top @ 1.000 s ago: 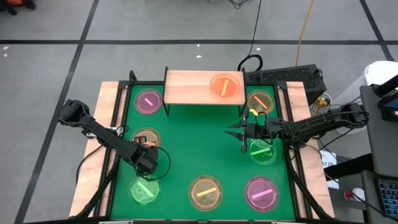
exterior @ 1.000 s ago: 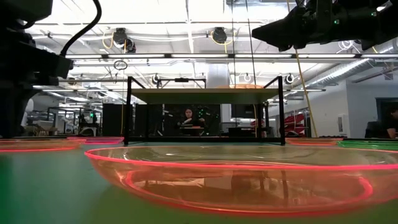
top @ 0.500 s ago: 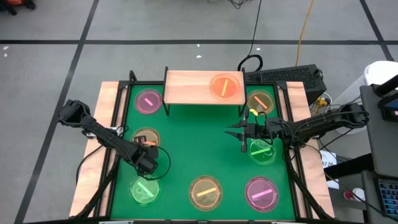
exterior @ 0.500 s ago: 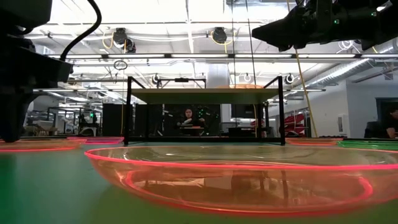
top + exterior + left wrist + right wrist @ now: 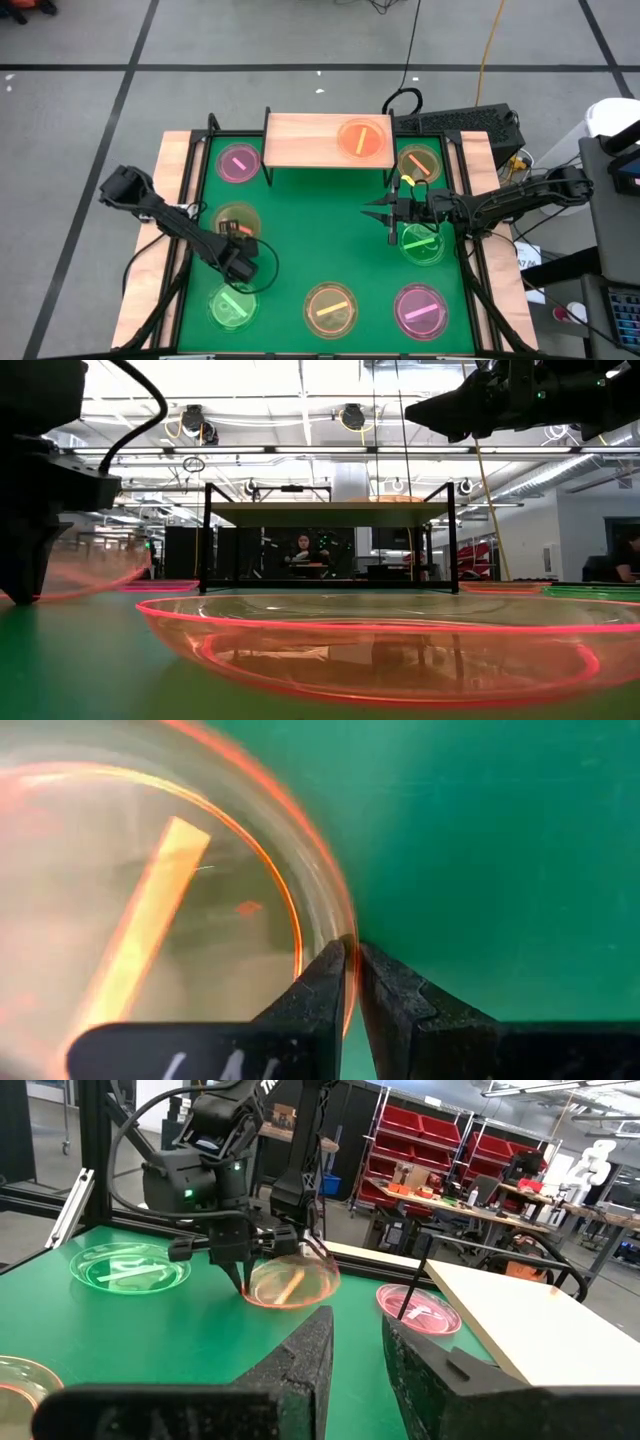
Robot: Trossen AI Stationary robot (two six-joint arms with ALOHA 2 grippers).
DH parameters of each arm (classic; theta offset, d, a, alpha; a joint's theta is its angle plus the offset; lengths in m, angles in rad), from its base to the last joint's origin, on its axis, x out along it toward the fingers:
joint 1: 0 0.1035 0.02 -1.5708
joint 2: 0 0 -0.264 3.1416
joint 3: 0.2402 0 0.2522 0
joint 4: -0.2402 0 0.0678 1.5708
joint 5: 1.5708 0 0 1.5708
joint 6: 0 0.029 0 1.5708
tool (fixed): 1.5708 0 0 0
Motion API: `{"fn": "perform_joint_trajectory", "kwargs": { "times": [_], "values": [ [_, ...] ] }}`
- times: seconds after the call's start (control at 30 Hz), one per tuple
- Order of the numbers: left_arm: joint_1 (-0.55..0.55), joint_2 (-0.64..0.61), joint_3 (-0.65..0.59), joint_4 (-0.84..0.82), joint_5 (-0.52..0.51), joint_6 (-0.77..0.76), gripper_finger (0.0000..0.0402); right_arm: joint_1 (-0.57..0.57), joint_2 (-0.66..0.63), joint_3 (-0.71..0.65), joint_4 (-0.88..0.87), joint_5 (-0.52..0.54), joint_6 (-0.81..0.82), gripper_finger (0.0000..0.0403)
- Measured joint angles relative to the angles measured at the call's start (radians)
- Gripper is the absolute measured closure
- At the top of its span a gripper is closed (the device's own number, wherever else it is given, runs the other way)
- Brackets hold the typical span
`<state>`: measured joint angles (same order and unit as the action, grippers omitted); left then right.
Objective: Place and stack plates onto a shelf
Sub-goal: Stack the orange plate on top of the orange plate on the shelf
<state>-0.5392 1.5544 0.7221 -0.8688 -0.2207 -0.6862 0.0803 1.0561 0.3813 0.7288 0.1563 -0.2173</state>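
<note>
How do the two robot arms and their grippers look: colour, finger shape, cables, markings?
Both arms are black and slender. The left gripper has two dark, tapering wedge fingers, with white markings on its body. A black cable loops beside it. The right gripper is equally dark and pointed, with a yellow-green tag behind it.

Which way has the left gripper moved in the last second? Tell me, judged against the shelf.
Yes. The left gripper, shut on the rim of an orange plate, has moved slightly down, further below the shelf's level, tilting the orange plate up.
</note>
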Motion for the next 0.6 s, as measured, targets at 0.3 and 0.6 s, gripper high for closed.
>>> {"fn": "perform_joint_trajectory", "kwargs": {
  "times": [0.3, 0.6],
  "values": [
    [0.0, 0.017, 0.01, -0.009, 0.0, -0.008, 0.0392, 0.0, 0.0, 0.0, 0.0, 0.0, 0.0, 0.033],
    [0.002, 0.023, 0.114, -0.132, -0.065, 0.008, 0.0399, 0.0, 0.0, 0.0, 0.001, 0.0, 0.0, 0.033]
  ]
}}
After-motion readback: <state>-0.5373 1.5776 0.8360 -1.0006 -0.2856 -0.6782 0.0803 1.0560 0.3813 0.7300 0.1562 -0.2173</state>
